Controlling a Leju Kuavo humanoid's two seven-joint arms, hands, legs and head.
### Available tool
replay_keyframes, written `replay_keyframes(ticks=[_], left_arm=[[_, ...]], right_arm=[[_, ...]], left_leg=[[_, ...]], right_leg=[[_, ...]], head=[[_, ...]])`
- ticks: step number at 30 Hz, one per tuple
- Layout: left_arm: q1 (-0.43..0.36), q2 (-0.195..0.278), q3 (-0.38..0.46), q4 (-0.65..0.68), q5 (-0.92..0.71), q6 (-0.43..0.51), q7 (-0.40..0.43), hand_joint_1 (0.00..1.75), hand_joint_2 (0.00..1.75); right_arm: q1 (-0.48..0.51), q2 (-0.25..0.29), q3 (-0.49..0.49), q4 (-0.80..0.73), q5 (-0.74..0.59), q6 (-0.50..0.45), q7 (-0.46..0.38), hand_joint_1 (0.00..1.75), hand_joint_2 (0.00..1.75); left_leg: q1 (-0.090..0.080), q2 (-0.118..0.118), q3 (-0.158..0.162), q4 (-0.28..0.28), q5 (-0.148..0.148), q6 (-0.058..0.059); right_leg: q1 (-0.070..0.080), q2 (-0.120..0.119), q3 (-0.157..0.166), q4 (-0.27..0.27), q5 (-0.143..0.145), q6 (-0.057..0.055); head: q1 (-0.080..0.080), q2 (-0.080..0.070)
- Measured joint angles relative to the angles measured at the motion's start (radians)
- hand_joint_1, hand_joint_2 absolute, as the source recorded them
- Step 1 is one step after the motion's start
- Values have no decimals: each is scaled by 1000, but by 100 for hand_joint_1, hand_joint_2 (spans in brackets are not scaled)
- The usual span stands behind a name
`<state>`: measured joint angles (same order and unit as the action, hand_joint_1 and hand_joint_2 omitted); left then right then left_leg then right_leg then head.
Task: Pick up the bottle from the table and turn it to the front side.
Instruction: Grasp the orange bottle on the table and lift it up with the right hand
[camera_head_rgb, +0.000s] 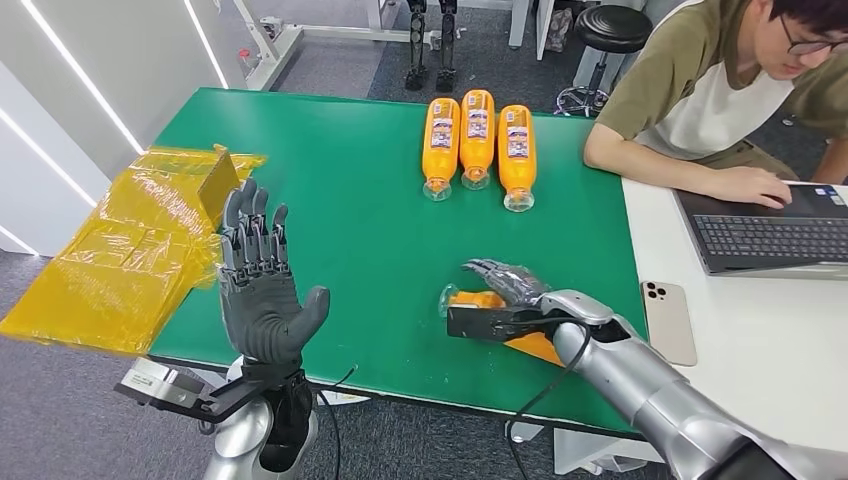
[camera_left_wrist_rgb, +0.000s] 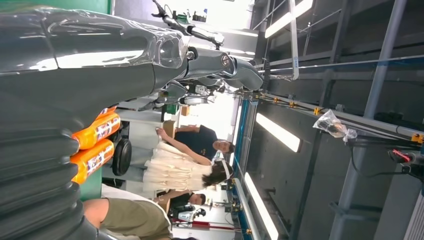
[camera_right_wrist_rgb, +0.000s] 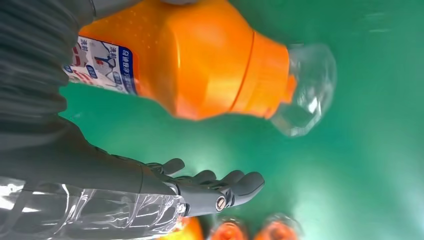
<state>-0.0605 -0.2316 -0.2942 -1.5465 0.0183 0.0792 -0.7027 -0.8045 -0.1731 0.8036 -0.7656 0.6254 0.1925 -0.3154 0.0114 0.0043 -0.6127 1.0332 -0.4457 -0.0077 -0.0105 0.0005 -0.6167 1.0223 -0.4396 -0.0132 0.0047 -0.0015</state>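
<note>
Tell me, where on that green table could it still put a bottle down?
Bare green table lies between the raised left hand, the three bottles at the far edge and the right hand at the orange bottle near the front. Crowded spots: that far row, the yellow wrapping on the left, and the phone and laptop on the white table.

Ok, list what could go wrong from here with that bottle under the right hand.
1. The right hand lies over the orange bottle with its fingers apart from the body, so it may slip or roll away when the fingers close.
2. That bottle lies near the near edge of the green table; a nudge could push it off.
3. The phone lies close beside the right arm; a wide swing during turning might knock it.
</note>
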Motion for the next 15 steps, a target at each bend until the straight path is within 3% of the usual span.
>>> replay_keyframes(ticks=[8,15], left_arm=[[2,0,10,0,0,-13,0,0,175],[5,-1,23,0,0,-21,0,0,175]], right_arm=[[-34,-85,83,-46,100,13,151,0,175],[-58,-153,145,-94,99,124,180,0,175]], left_leg=[[0,0,0,0,0,0],[0,0,0,0,0,0]], right_leg=[[0,0,0,0,0,0],[0,0,0,0,0,0]], head=[[0,0],[0,0]])
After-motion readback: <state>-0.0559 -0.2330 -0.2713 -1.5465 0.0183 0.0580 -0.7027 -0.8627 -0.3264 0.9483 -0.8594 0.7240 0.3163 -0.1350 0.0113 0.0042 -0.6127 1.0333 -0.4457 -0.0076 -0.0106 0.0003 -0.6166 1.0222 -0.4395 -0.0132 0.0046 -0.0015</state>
